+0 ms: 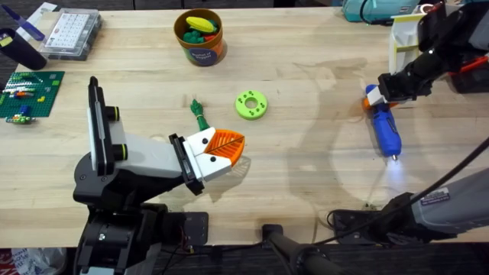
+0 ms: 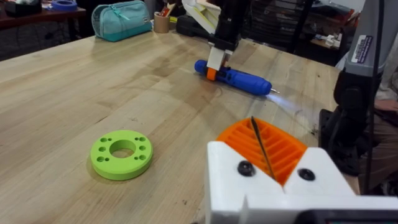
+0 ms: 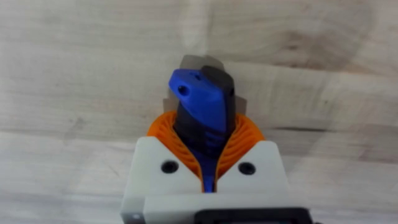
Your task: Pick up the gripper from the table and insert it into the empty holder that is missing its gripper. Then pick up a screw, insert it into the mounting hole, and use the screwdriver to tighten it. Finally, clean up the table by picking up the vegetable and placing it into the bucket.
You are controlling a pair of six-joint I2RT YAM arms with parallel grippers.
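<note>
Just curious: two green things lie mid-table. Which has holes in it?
The lime-green ring, round and flat with small holes around a central opening. The slim green vegetable beside it has a leafy tip, no holes.

My white right gripper with orange ribbed pads clasps the fat blue screwdriver, its white light showing.
</note>
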